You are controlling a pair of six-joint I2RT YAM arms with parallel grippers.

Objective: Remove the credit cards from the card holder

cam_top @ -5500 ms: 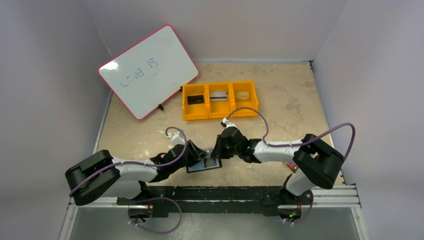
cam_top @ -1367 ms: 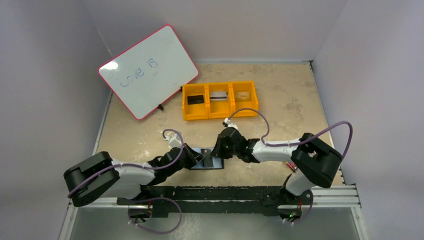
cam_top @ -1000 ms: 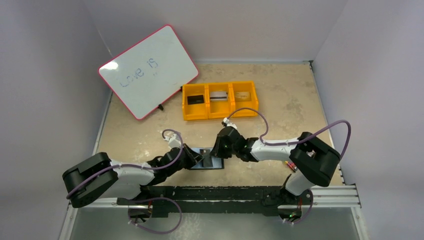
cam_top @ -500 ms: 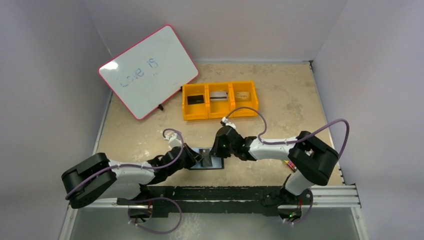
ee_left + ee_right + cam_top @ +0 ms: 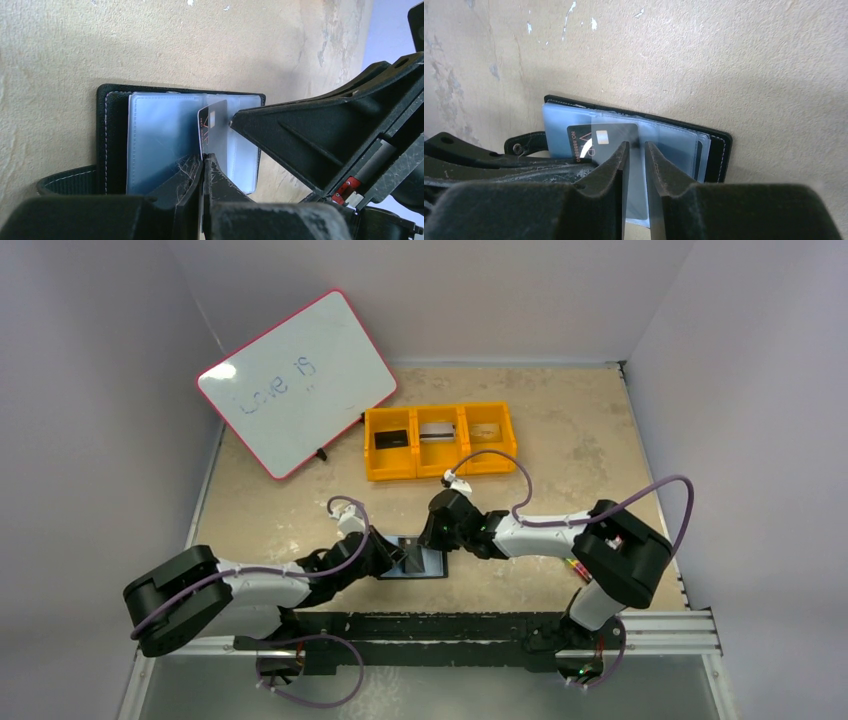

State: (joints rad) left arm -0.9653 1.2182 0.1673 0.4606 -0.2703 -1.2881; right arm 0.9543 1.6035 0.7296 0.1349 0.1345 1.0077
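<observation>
The orange tray (image 5: 440, 472) is filled one card to a compartment: a black card (image 5: 391, 439) on the left, a silvery card (image 5: 437, 432) in the middle, a pale card (image 5: 485, 431) on the right. The holder (image 5: 418, 562) is laid open, face up, on the table (image 5: 560, 430) between the two grippers, well apart from the tray. Black covers with pale stitching and blue-clear sleeves (image 5: 160, 140) are shown. Its long axis is set along the table's near edge. A dark card (image 5: 599, 136) with a chip is seen in a raised sleeve. The left gripper (image 5: 204, 162) is closed on that sleeve's edge. The right gripper (image 5: 635, 150) is held narrowly apart around the sleeve; a pinch cannot be told.
</observation>
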